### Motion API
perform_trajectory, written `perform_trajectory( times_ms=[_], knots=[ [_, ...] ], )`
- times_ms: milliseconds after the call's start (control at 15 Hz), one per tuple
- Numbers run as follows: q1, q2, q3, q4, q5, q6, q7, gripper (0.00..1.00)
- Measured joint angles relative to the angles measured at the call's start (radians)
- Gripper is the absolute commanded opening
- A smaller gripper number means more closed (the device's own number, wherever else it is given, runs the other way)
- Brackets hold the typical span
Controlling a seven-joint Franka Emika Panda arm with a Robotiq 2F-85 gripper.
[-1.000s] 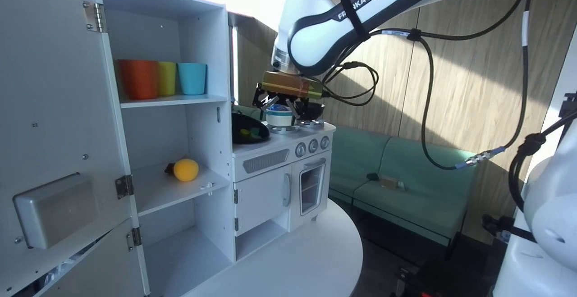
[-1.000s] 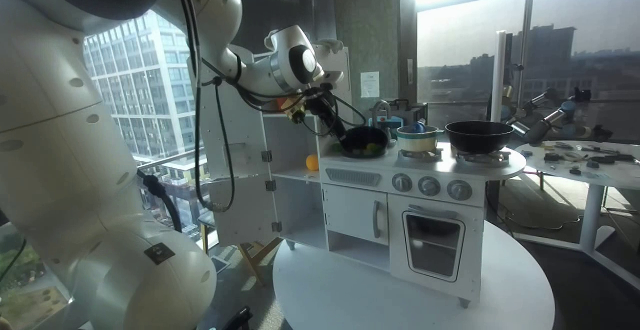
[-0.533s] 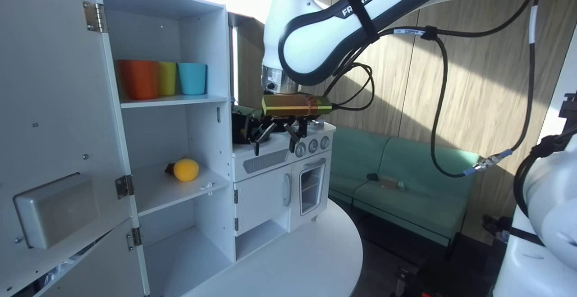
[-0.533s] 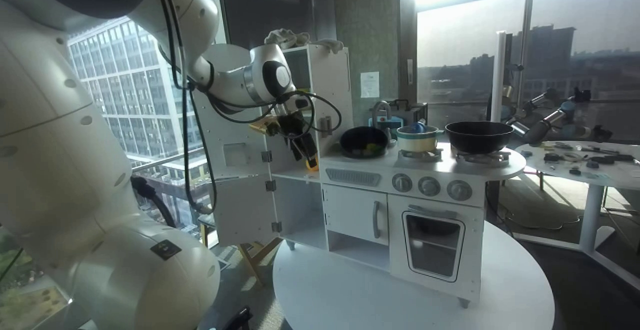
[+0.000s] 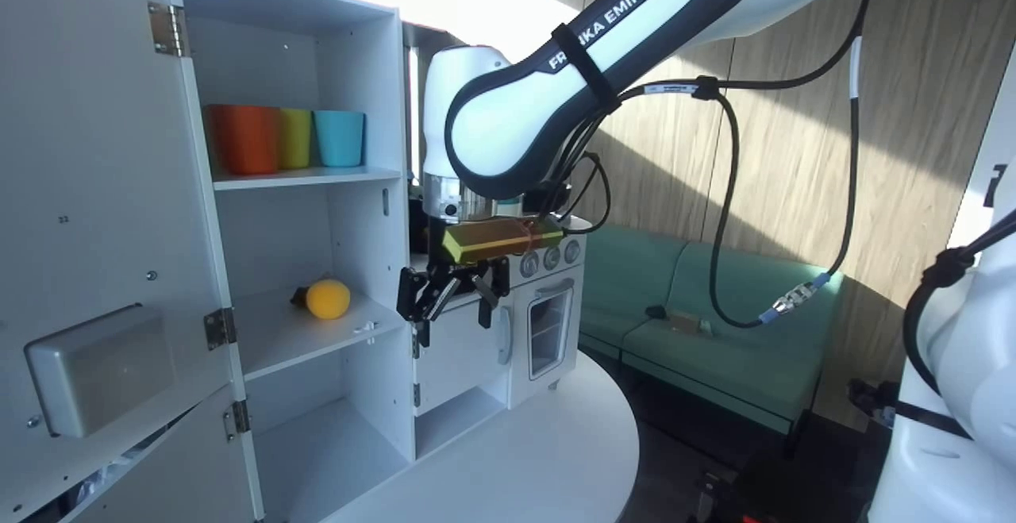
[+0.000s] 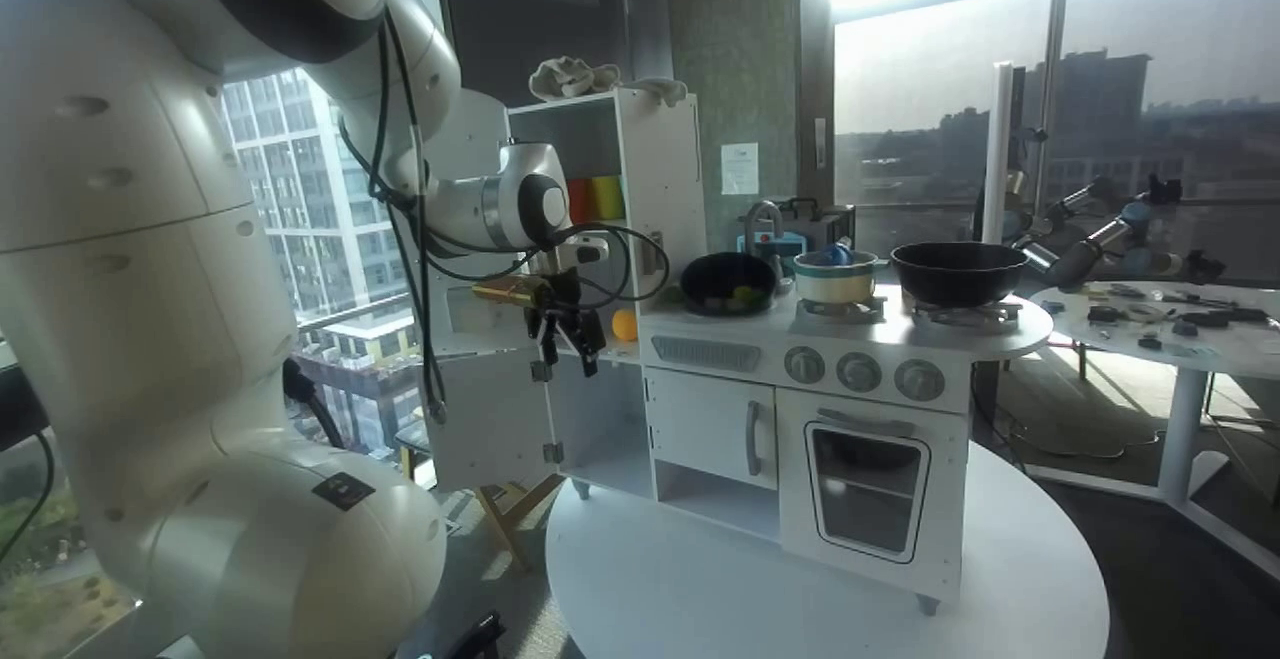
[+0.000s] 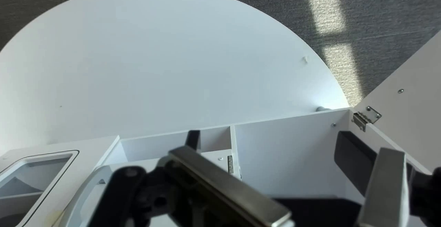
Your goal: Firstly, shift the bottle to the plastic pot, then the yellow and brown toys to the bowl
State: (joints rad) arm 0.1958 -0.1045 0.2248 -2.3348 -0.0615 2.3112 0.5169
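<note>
The bent arm holds its claw pointing downward, jaws spread wide.

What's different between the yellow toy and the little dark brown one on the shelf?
The yellow toy is brightly coloured; the brown toy looks almost black. The yellow toy looks much bigger than the brown toy. The yellow toy looks rounded; the brown toy is a lump whose exact shape I can't make out. Both lie on the same shelf, close together.
</note>
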Motion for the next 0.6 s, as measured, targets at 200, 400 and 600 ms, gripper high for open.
perform_trajectory(
  times_ms=[200,400,600],
  knots=[
    [0.000,0.001,0.000,0.004,0.001,0.000,-0.009,1.00],
    [0.000,0.004,0.001,0.000,0.000,0.001,-0.010,1.00],
    [0.004,0.065,0.016,-0.004,-0.045,0.110,-0.025,1.00]
  ],
)
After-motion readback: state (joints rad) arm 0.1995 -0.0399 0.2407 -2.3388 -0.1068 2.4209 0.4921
